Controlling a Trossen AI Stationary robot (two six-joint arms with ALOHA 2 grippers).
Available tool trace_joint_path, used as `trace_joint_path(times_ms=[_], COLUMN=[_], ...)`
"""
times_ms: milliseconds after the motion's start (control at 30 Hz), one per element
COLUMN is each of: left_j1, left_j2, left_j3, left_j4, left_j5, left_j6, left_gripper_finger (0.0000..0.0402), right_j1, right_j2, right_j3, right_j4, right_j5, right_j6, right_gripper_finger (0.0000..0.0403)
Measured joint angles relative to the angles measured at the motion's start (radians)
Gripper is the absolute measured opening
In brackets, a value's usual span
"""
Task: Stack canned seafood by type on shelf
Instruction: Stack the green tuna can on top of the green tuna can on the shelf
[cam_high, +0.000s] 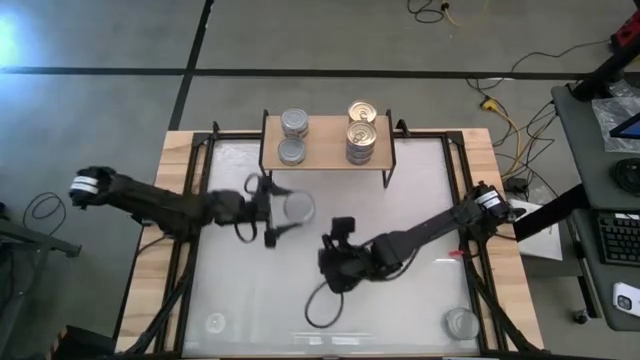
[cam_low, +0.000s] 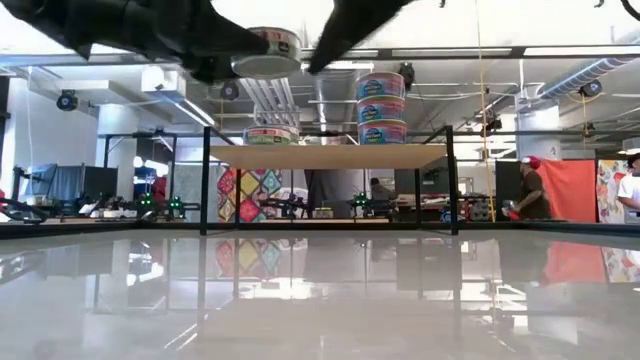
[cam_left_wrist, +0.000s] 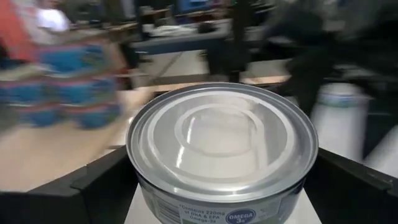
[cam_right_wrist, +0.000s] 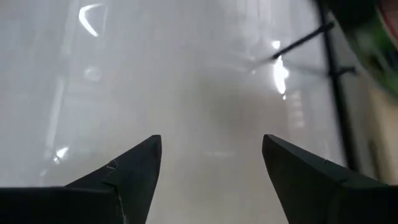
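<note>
Filling the left wrist view, a silver-topped tin (cam_left_wrist: 222, 152) sits between the two dark fingers (cam_left_wrist: 93, 190) of the left gripper (cam_high: 283, 212), which is closed on its sides; a label with small print shows on its wall. From above, this held tin shows as a pale disc near the middle of the table (cam_high: 180, 150), in front of the shelf (cam_high: 325, 155), and the low view shows it lifted off the glossy surface, higher than the shelf plank.

Largest of all is the table, wood-edged with a pale reflective top. Next come the two dark arms: the left one reaches in from the left edge, the right one from the right edge, bending toward the centre. The right gripper (cam_high: 342, 228) hangs just right of the held tin, its fingers (cam_right_wrist: 134, 165) spread apart with nothing between them, only bare tabletop beyond.

The shelf stands at the far side of the table on thin black legs. On its plank, silver-grey tins (cam_high: 293, 124) sit at the left and a stack of gold-topped tins (cam_high: 362, 140) at the right. A further silver tin (cam_high: 462, 322) lies near the table's front right corner, and a faint round mark near the front left
</note>
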Motion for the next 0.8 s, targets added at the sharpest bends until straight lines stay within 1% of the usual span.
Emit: trace_joint_path(times_ms=[67, 100, 200, 300, 400, 467, 533, 600, 733, 800], left_j1=[0.072, 0.11, 0.226, 0.332, 0.431, 0.491, 0.544, 0.593, 0.664, 0.679], left_j2=[-0.043, -0.058, -0.079, -0.083, -0.076, -0.064, -0.043, -0.014, 0.061, 0.092], left_j3=[0.029, 0.041, 0.079, 0.105, 0.118, 0.128, 0.143, 0.155, 0.188, 0.199], left_j4=[-0.076, -0.108, -0.144, -0.175, -0.193, -0.19, -0.186, -0.191, -0.191, -0.191], left_j5=[0.009, 0.029, 0.137, 0.228, 0.319, 0.401, 0.46, 0.494, 0.597, 0.611], left_j6=[0.038, 0.052, 0.071, 0.089, 0.091, 0.091, 0.089, 0.089, 0.094, 0.098], left_gripper_finger=[0.0372, 0.0373, 0.0378, 0.038, 0.038, 0.038, 0.0381, 0.0381, 0.0381, 0.0381], right_j1=[-0.037, -0.059, -0.13, -0.191, -0.23, -0.242, -0.254, -0.27, -0.324, -0.357], right_j2=[0.0, 0.0, 0.0, -0.001, -0.001, -0.001, -0.001, -0.001, -0.001, -0.002], right_j3=[0.025, 0.04, 0.086, 0.134, 0.171, 0.196, 0.22, 0.242, 0.281, 0.282], right_j4=[0.038, 0.055, 0.1, 0.105, 0.1, 0.097, 0.105, 0.126, 0.169, 0.211], right_j5=[-0.002, -0.003, -0.002, -0.012, -0.067, -0.086, -0.087, -0.086, -0.083, -0.082], right_j6=[-0.072, -0.108, -0.195, -0.222, -0.223, -0.231, -0.249, -0.267, -0.269, -0.267], right_gripper_finger=[0.0266, 0.0263, 0.0254, 0.0244, 0.0236, 0.0232, 0.023, 0.0227, 0.0218, 0.021])
